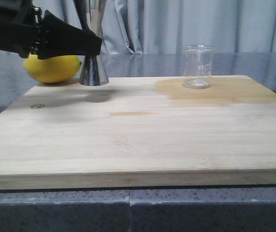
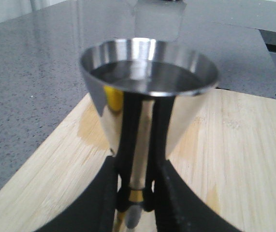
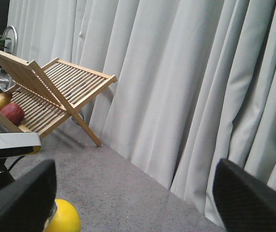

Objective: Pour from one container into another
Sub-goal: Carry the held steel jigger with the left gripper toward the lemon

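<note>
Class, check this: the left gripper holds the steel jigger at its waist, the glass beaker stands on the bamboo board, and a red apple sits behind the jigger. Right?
One error: the fruit behind the jigger is a yellow lemon, not a red apple, as the front view shows. The left gripper does hold its waist, and the beaker stands on the board.

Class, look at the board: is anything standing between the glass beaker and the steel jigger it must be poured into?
Nothing visible: bare cutting board separates beaker from jigger. The lemon lies beyond the jigger.
</note>
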